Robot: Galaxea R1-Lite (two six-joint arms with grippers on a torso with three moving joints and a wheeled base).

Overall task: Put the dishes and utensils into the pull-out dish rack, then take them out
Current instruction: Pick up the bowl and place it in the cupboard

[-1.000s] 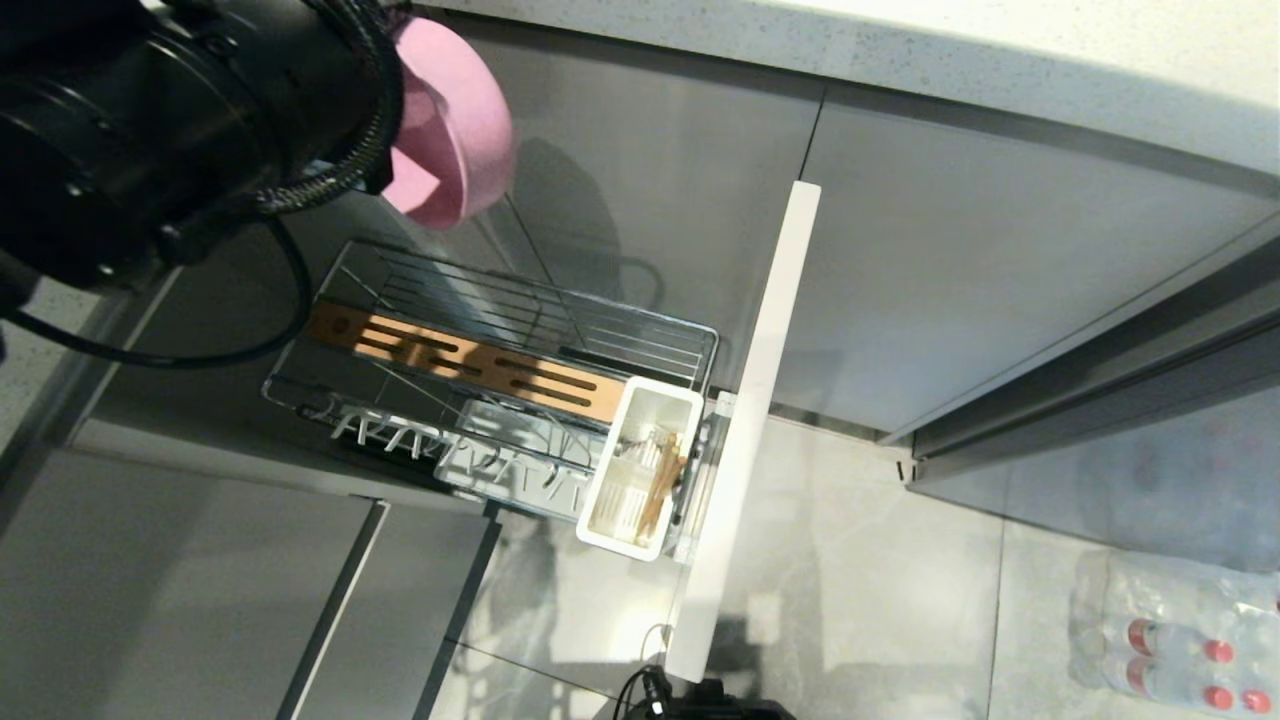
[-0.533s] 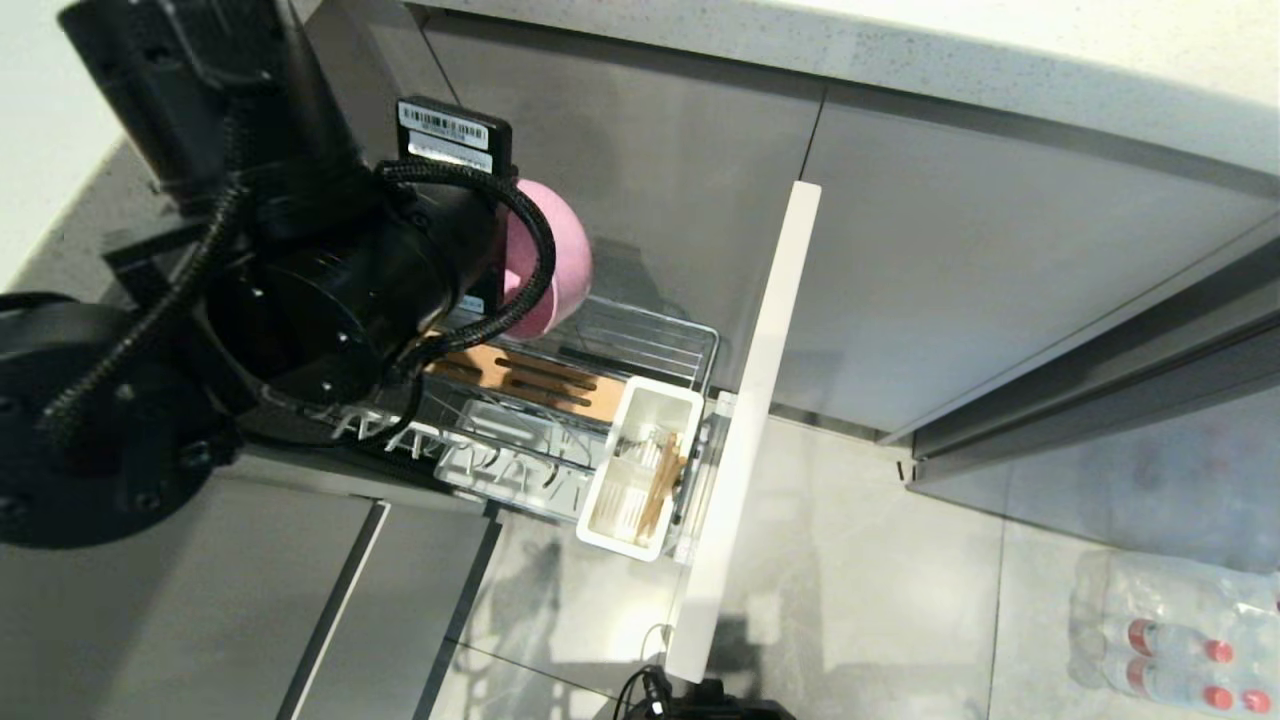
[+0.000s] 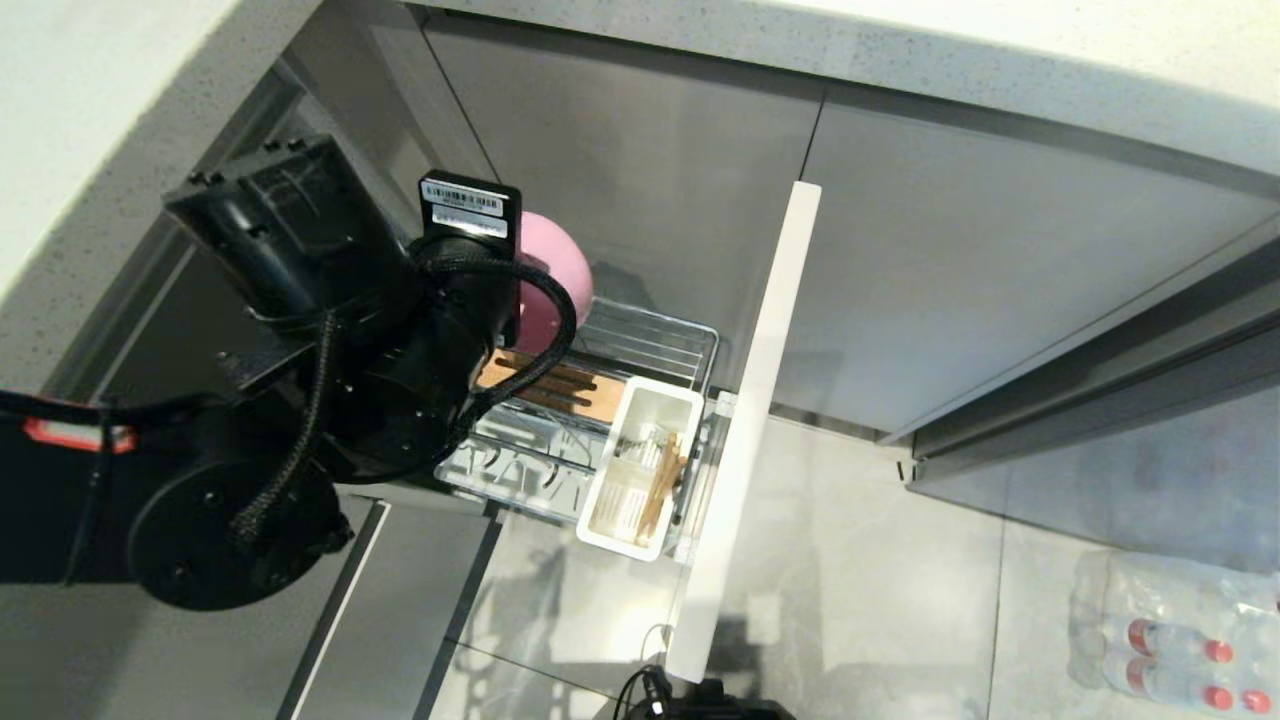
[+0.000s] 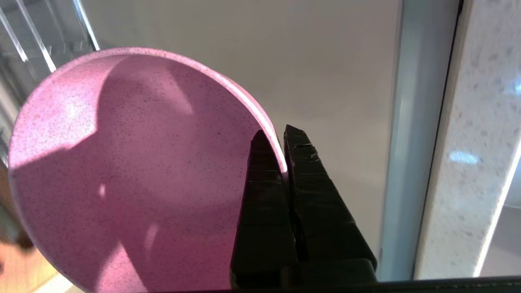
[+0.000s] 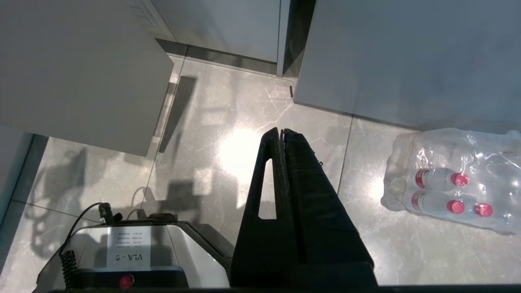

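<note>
Above rack (image 3: 640,350): fingers (image 4: 264,175) pinching bowl (image 4: 134,171) rim.

A home-style kitchen: a speckled pale stone countertop (image 3: 900,60) runs from ten to two o'clock above flat grey handleless cabinet fronts (image 3: 650,190). At centre a chrome pull-out dish rack (image 3: 650,345) stands drawn out, with a white utensil cup (image 3: 640,470). Grey marbled floor tiles (image 3: 850,580) lie toward six, a shrink-wrapped bottle pack (image 3: 1170,630) at four
</note>
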